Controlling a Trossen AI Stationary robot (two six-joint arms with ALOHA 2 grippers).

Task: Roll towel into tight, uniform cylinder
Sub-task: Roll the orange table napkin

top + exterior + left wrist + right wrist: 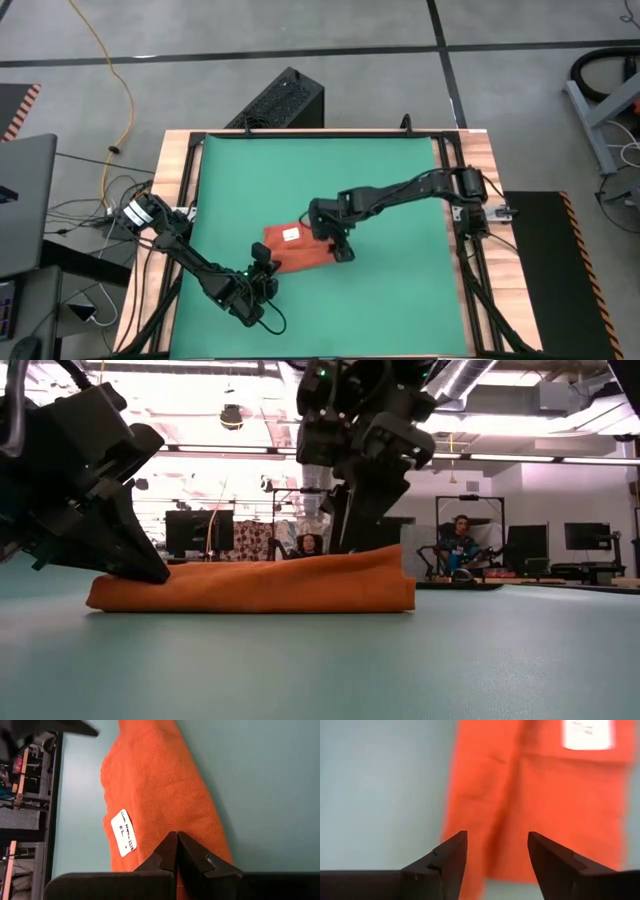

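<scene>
The orange-red towel (297,249) lies folded into a thick flat band on the green mat (390,180), its white tag (123,832) facing up. It also shows in the low view (260,585). My left gripper (264,264) is shut at the towel's near left end. My right gripper (341,251) is open above the towel's right end, its fingers (451,855) standing on either side of the towel's edge (470,830). I cannot tell whether the right fingers touch the cloth. My left gripper's shut fingertips (177,842) rest on the towel's top side near its left end (150,575), slanting down from the table's near left. Whether any cloth is caught between them cannot be told. The towel lies flat on the mat.
The mat has bare room on all sides of the towel. Black rails (452,190) and the wooden table edge (485,160) frame it. A black box (280,100) stands beyond the far edge. People sit in the room behind (460,545).
</scene>
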